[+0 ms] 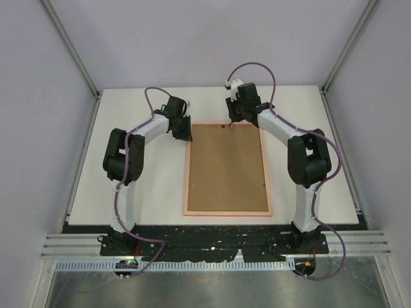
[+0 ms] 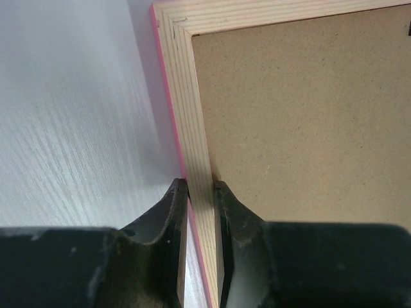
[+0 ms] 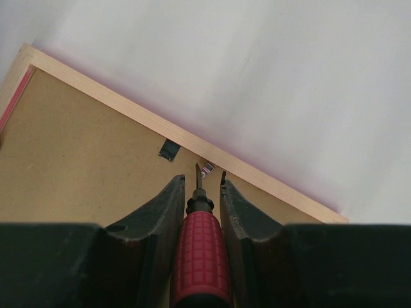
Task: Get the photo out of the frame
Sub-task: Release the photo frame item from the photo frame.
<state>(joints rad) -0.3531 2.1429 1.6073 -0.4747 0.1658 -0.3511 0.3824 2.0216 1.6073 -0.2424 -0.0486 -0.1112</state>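
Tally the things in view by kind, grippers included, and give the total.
frame: 1
backing board: 1
screwdriver: 1, red-handled
grippers: 2, the left gripper and the right gripper
Total: 5
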